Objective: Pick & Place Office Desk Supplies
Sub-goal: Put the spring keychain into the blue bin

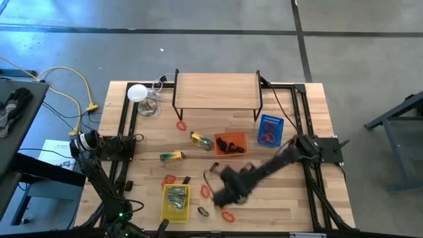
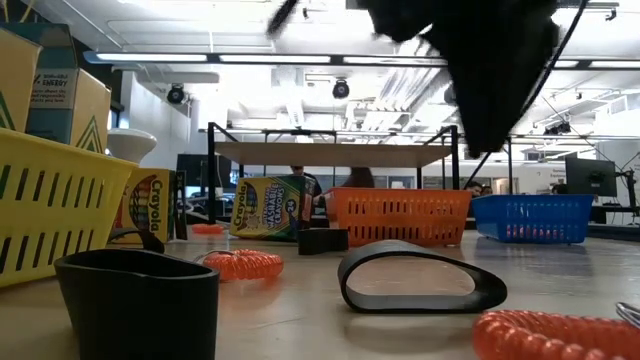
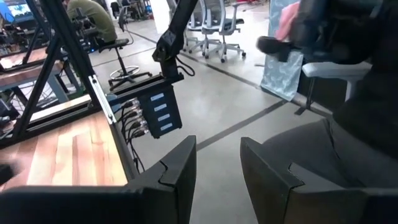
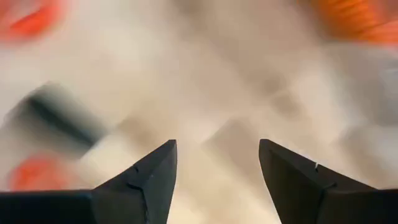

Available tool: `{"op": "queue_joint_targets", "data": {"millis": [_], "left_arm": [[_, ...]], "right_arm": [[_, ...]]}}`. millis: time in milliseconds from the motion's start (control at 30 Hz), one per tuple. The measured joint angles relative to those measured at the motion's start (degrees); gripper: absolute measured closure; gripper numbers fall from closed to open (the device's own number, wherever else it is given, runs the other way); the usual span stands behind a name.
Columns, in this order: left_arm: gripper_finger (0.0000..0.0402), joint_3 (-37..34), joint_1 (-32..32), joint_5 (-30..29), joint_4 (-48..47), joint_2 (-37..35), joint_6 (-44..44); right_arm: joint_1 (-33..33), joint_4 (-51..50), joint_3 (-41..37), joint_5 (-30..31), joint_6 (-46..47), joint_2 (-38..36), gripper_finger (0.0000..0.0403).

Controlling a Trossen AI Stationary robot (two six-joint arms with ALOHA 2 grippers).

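Only the high view shows us the right end effector [image 1: 223,197] beside the yellow basket [image 1: 176,202]. Its fingers are spread in the right wrist view; the low view shows coiled red bands [image 2: 243,264]

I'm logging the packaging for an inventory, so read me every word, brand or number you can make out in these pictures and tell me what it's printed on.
"Crayola": on the crayon box beside the yellow basket, low view.
"Crayola": on the crayon box left of the orange basket; its smaller print is too small to read.
"ENERGY": on the carton in the yellow basket; its other lines are too small to read.
Other views: nothing legible.
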Motion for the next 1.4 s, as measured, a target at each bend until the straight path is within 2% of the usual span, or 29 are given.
{"op": "queue_joint_targets", "data": {"millis": [133, 267, 433, 600, 933, 1067, 1400], "left_arm": [[0.0281, 0.0, -0.1, 0.0, -0.3, 0.0, 0.0], [0.0281, 0.0, 0.1, 0.0, -0.3, 0.0, 0.0], [0.0281, 0.0, 0.9, 0.1, -0.2, 0.0, 0.0], [0.0281, 0.0, 1.8, 0.0, -0.2, 0.0, 0.0], [0.0281, 0.0, 2.4, 0.0, -0.6, 0.0, 0.0], [0.0281, 0.0, 2.0, 0.0, -1.3, 0.0, 0.0], [0.0281, 0.0, 1.8, 0.0, -1.7, 0.0, 0.0]], "right_arm": [[6.4, 11.9, 0.0, 0.2, -2.6, 0.0, 0.0188], [12.3, 24.1, 0.1, 7.3, -14.5, 1.0, 0.0188], [16.4, 26.5, 0.0, 14.0, -21.7, 4.0, 0.0188], [16.8, 26.5, 0.0, 15.0, -22.2, 6.8, 0.0188], [15.4, 27.8, -0.2, 14.5, -22.0, 6.9, 0.0188], [15.1, 31.5, -2.8, 11.4, -21.8, 6.9, 0.0188], [14.6, 37.2, -10.1, 10.9, -20.4, 6.4, 0.0187]]}}
